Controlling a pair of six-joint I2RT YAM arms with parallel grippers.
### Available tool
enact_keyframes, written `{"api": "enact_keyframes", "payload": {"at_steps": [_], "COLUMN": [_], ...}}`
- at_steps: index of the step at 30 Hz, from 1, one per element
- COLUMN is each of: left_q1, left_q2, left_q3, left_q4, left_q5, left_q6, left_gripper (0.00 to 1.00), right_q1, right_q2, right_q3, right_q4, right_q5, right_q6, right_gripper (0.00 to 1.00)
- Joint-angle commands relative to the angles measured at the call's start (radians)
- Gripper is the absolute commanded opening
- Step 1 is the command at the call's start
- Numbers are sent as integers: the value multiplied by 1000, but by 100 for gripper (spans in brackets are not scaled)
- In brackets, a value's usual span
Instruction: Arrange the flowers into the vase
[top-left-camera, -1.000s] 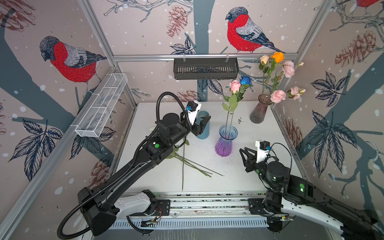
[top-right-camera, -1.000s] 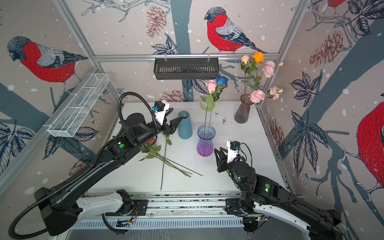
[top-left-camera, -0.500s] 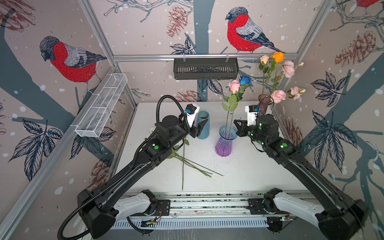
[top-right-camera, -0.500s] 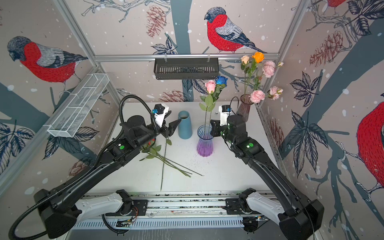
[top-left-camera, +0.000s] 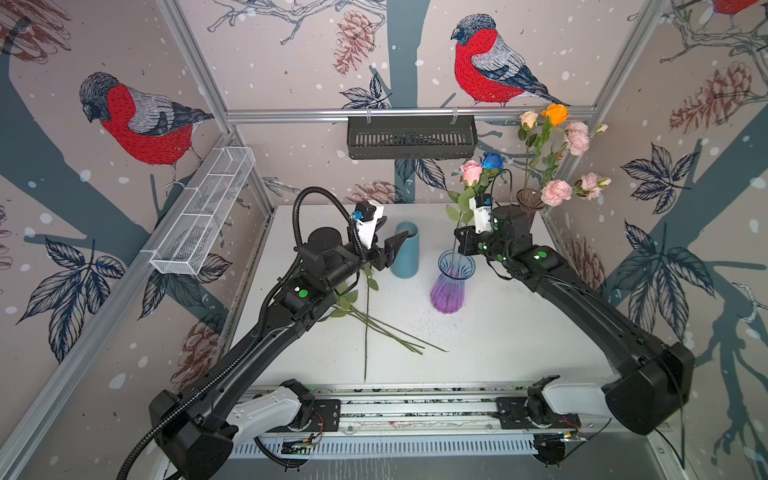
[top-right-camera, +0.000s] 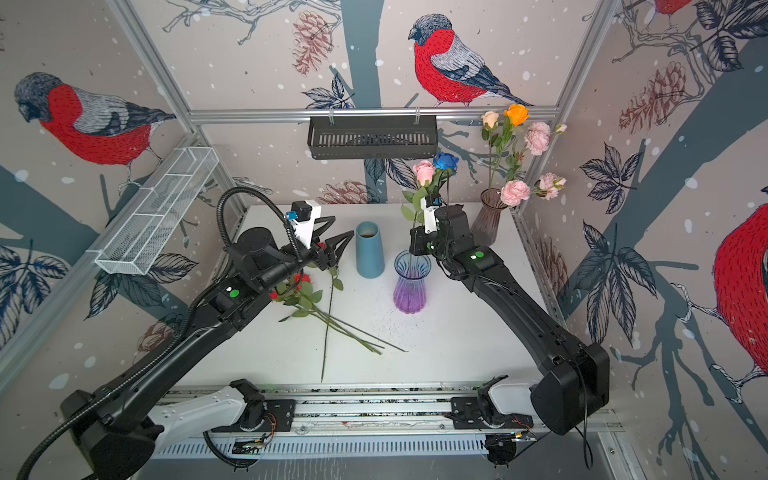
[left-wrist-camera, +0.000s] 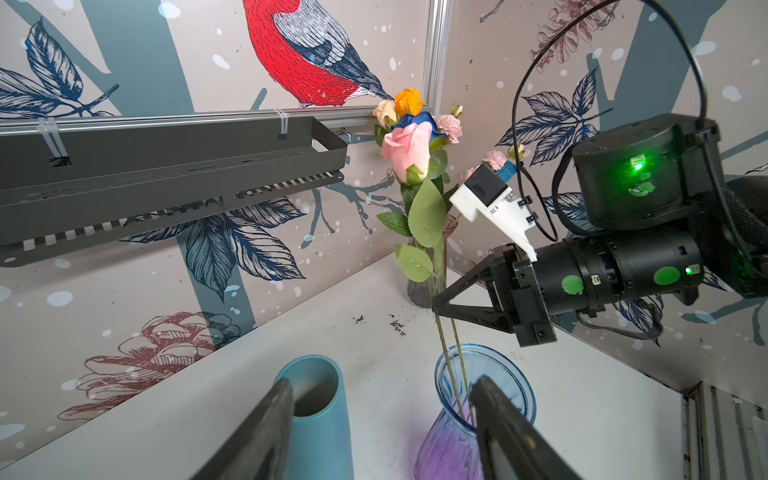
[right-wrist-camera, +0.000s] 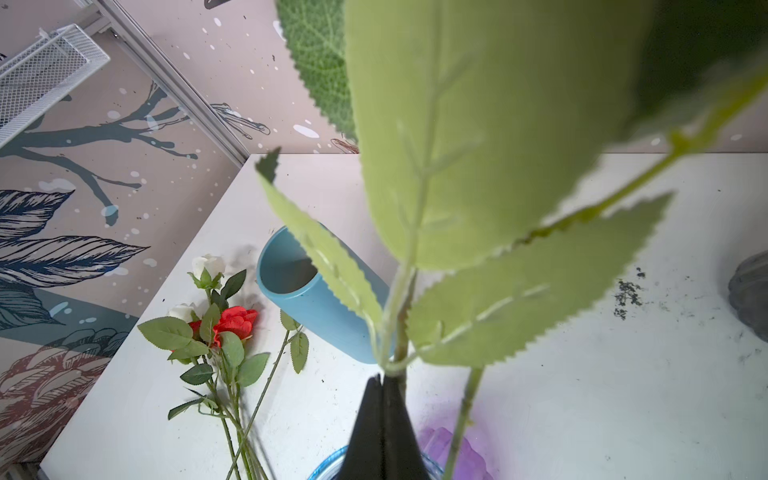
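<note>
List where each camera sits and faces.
Top views: high in front, looking down at the table; left arm, right arm, left hand, right hand show.
Left wrist: on the left arm, facing the back right corner; own open fingers, right hand shut on a rose stem over the purple glass vase.
Right wrist: on the right arm, looking down past its shut fingers at leaves and loose roses.
Shared: the teal vase shows in all four.

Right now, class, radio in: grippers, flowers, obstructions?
Left gripper open, empty. Right gripper shut against rose stems over purple vase, grip unclear. Loose roses on table. Leaves blocking right wrist view.
</note>
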Motion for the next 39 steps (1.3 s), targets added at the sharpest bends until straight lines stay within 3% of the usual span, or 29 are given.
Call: {"api": "enact_keyframes", "payload": {"at_steps": [1,15,30,33,36,39], "left_q1": [12,15,16,16,16,16], "left_q2": [-6,-3,-1,-1,1,-1], "left_q3": [-3,-3,-4,-3,-4,-4], "left_q4": [57,61,62,61,62,58], "left_q5": [50,59,61,65,65,62], "left_q6": [-31,-40,-40,-42,-42,-41], "left_gripper": [68,68,68,68,68,68], "right_q1": [2,5,33,48,71,84], "right_q2": [-12,-71,-9,13,30,31], "right_q3": [-6,-62,-40,-28,-12,-3], "right_q4": [5,2,1,5,1,-9], "right_q5": [35,36,149,146,143,145], "right_q6": [1,3,-5,-5,-9,-11], "right_gripper": [5,5,7,16,42,58]}}
